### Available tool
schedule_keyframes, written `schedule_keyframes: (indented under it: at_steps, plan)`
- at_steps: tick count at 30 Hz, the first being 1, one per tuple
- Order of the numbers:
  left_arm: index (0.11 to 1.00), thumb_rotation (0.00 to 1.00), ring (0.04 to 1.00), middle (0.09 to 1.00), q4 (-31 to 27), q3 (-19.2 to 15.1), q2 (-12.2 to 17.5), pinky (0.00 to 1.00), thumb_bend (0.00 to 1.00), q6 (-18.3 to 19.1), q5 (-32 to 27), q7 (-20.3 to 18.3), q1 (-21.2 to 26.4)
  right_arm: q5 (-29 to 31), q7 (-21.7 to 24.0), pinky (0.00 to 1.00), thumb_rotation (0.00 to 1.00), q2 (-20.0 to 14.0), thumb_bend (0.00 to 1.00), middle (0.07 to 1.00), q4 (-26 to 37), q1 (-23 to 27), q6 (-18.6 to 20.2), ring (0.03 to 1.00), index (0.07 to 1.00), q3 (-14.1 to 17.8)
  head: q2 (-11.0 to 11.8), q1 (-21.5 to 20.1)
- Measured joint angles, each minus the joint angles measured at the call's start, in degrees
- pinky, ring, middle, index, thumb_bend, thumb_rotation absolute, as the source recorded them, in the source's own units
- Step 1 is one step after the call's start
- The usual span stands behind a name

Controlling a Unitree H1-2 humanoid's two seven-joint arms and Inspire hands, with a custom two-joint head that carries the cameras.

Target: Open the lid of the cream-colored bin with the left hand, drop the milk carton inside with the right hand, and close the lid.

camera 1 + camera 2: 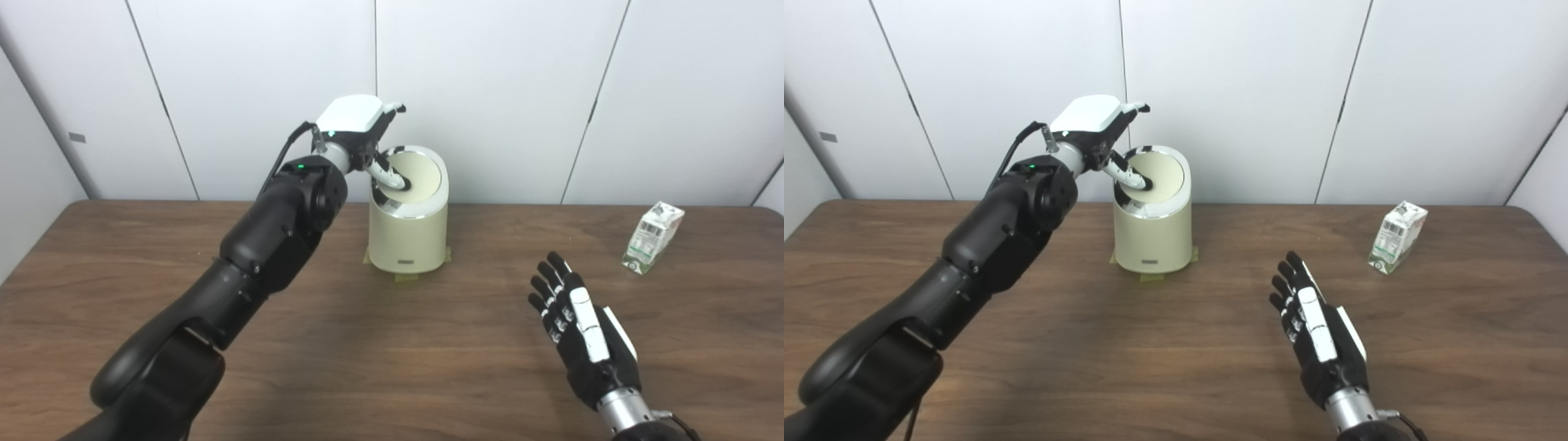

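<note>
The left hand is raised over the bin, which stands at the back of the counter, a little left of centre, on a patch of tape. One of its fingers reaches down and touches the lid near its middle; the rest of the hand grasps nothing, though how far the other fingers are curled cannot be told from here. The lid still looks shut, sitting inside its shiny rim and tilted towards the camera.

The step in hand appears to be opening the lid. To do it well, the press should probably stay near the spot where the fingertip already rests, pushing straight down rather than sideways, so the bin does not slide on its tape. If the lid swings or pops, the hand should then hold it clear, keeping the wrist to the nine o'clock side so the opening stays free for a drop from the right.

The right hand hovers above the counter at about four o'clock from the bin, fingers released and spread, holding nothing. The milk carton stands alone at roughly three o'clock from the bin, well apart from it and beyond the right hand, leaning slightly. It is untouched, so reaching for it should likely wait until the lid is open.
</note>
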State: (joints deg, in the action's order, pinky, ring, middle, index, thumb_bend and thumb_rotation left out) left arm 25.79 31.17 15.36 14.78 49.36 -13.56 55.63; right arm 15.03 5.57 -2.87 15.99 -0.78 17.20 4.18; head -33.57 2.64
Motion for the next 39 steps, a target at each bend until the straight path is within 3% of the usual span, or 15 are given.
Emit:
schedule_keyframes:
  at_steps: [6,11,15,20,21,23,25,29,34,35,39]
  plan:
    - [0.959,0.08,0.935,0.929,-0.1,3.0,0.5,0.91,0.95,-2.4,4.3,1.9,0.4,-0.4,-0.1,0.95,0.75,0.0,0.68,0.969,-0.9,0.4,-0.9,0.955,0.967,0.0,0.3,0.3]
    - [0.958,0.11,0.935,0.942,-1.2,2.6,0.2,0.90,0.91,-2.0,4.3,-0.1,0.4,-0.4,-0.1,0.95,0.76,0.0,0.68,0.976,-1.0,0.4,-1.2,0.961,0.977,0.1,0.3,0.4]
    - [0.931,0.22,0.909,0.931,-1.9,-0.9,-0.5,0.85,0.83,-0.8,1.6,-2.0,0.2,-0.3,0.0,0.95,0.76,-0.2,0.69,0.979,-1.6,0.5,-1.9,0.964,0.982,0.2,0.7,0.3]
    - [0.886,0.45,0.871,0.922,-6.0,-7.8,-1.1,0.75,0.50,3.4,-3.8,-4.3,-1.4,0.1,0.1,0.95,0.76,-0.6,0.66,0.984,-2.6,0.4,-2.0,0.968,0.985,0.4,1.8,2.1]
    - [0.879,0.58,0.867,0.916,-7.7,-9.2,-1.2,0.75,0.43,4.4,-4.9,-4.7,-1.8,0.3,0.1,0.95,0.76,-0.7,0.65,0.983,-2.6,0.4,-2.0,0.970,0.986,0.5,1.7,3.2]
    - [0.890,0.82,0.888,0.923,-10.5,-11.2,-1.3,0.78,0.40,5.8,-6.6,-5.1,-2.1,0.8,0.2,0.97,0.75,-0.7,0.63,0.984,-2.6,0.5,-2.0,0.977,0.990,0.8,1.7,3.9]
    - [0.912,0.95,0.910,0.937,-13.7,-13.3,-1.4,0.81,0.40,7.4,-7.8,-5.0,-2.7,1.6,0.3,0.97,0.76,-0.7,0.60,0.987,-2.7,0.5,-2.0,0.982,0.996,1.2,1.8,4.0]
    - [0.942,1.00,0.925,0.945,-16.8,-15.6,-2.1,0.85,0.41,10.1,-9.5,-4.7,-4.3,1.9,1.0,0.95,0.77,-1.6,0.59,0.981,-3.3,0.5,-2.2,0.969,0.992,1.5,1.8,3.8]
    - [0.851,1.00,0.874,0.874,-23.0,-19.2,-3.9,0.80,0.43,11.6,-13.9,-4.6,-9.8,2.0,1.3,0.94,0.76,-2.0,0.61,0.972,-3.3,0.4,-2.6,0.957,0.974,1.5,1.8,2.9]
    - [0.848,1.00,0.862,0.863,-24.6,-20.2,-4.3,0.79,0.42,11.7,-15.1,-4.4,-11.1,2.1,1.3,0.95,0.76,-1.9,0.61,0.975,-3.3,0.3,-2.6,0.961,0.976,1.5,1.8,2.6]
    - [0.900,1.00,0.875,0.877,-31.2,-26.9,-7.5,0.81,0.52,11.8,-20.2,-3.7,-17.6,2.6,1.3,0.95,0.75,-1.8,0.63,0.976,-3.3,0.0,-2.5,0.963,0.971,2.0,2.2,2.3]
